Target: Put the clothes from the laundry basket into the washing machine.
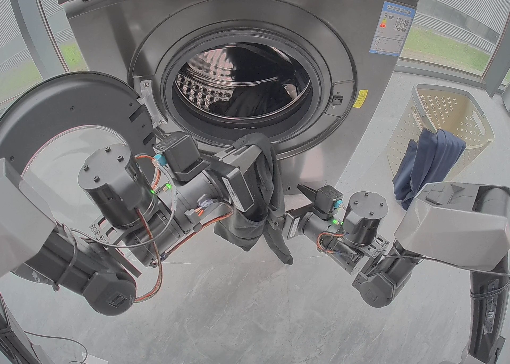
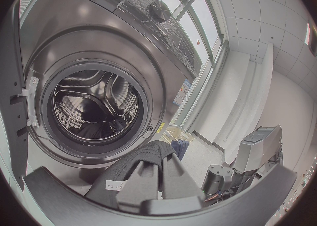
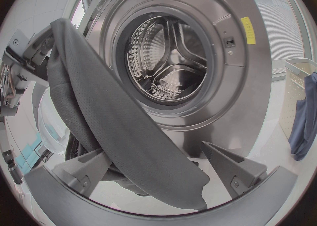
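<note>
A dark grey garment (image 1: 265,195) hangs in front of the washing machine (image 1: 345,62), just below its open drum (image 1: 241,89). My left gripper (image 1: 254,155) is shut on the garment's top fold (image 2: 148,157), and the cloth trails down toward the floor. My right gripper (image 1: 277,220) sits lower, beside the hanging cloth, and stands open. In the right wrist view the garment (image 3: 125,127) drapes across the gap between its fingers (image 3: 82,167). Dark clothing (image 1: 249,99) lies inside the drum. A blue garment (image 1: 430,163) hangs over the rim of the laundry basket (image 1: 467,115).
The machine's round door (image 1: 69,110) is swung open on the left, close behind my left arm. The cream laundry basket stands on the floor to the right of the machine, by the window. Bare grey floor (image 1: 265,312) lies in front.
</note>
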Controlling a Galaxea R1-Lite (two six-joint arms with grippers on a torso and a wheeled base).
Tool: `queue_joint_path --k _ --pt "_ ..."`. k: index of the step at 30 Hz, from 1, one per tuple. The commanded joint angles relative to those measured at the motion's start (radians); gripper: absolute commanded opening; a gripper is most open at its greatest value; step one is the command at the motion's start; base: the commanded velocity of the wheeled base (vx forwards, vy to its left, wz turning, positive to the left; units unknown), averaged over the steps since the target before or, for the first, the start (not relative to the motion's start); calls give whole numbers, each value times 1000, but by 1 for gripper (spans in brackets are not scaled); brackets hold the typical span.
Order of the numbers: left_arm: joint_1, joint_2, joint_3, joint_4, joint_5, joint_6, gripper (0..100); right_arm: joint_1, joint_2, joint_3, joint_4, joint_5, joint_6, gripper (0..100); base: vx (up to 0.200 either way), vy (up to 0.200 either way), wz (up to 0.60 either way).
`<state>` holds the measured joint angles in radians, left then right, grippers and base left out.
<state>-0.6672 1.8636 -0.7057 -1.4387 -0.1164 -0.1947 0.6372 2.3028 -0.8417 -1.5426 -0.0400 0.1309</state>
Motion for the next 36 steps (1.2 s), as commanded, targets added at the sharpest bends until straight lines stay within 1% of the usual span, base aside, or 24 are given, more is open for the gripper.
queue_joint_path --k 1,6,8,9,12,16,17,18,24,26,27,30,34,35,36 --pt "0 0 2 0 0 0 0 7 55 -46 -1 -1 1 100 0 0 0" --pt "-2 3 5 0 -2 0 0 -2 76 -109 -1 -4 12 100 0 0 0" --pt "-3 5 5 0 -3 0 0 -8 73 -119 -1 -8 16 100 0 0 0" --pt "-2 5 6 0 -3 0 0 -13 66 -119 -1 -9 18 0 0 0 0" --pt "0 8 14 0 -3 1 0 -34 30 -109 -1 -9 16 0 0 0 0" --pt "5 20 29 0 -5 3 0 -57 -51 -59 -1 0 10 0 0 0 0" --pt "5 20 29 0 -5 3 0 -57 -51 -59 -1 0 10 0 0 0 0" --pt "5 31 29 0 -5 3 0 -64 -95 -28 -1 12 7 0 0 0 0" --pt "-5 62 23 -2 -5 1 0 -82 -227 72 -1 63 15 0 0 0 0" --pt "-5 62 23 -3 -5 1 0 -82 -235 78 -1 65 16 0 0 0 0" --pt "-6 78 25 -14 -5 3 0 -91 -301 136 1 94 21 0 0 0 0" --pt "-6 92 22 -28 -5 1 0 -106 -365 194 1 124 21 0 0 0 0" --pt "-5 95 25 -28 -6 3 0 -114 -421 237 1 131 18 0 0 0 0" --pt "-5 104 25 -29 -8 3 100 -111 -448 257 1 132 16 0 0 0 0" --pt "-5 108 23 -31 -9 1 100 -108 -460 265 2 134 15 0 0 0 0"
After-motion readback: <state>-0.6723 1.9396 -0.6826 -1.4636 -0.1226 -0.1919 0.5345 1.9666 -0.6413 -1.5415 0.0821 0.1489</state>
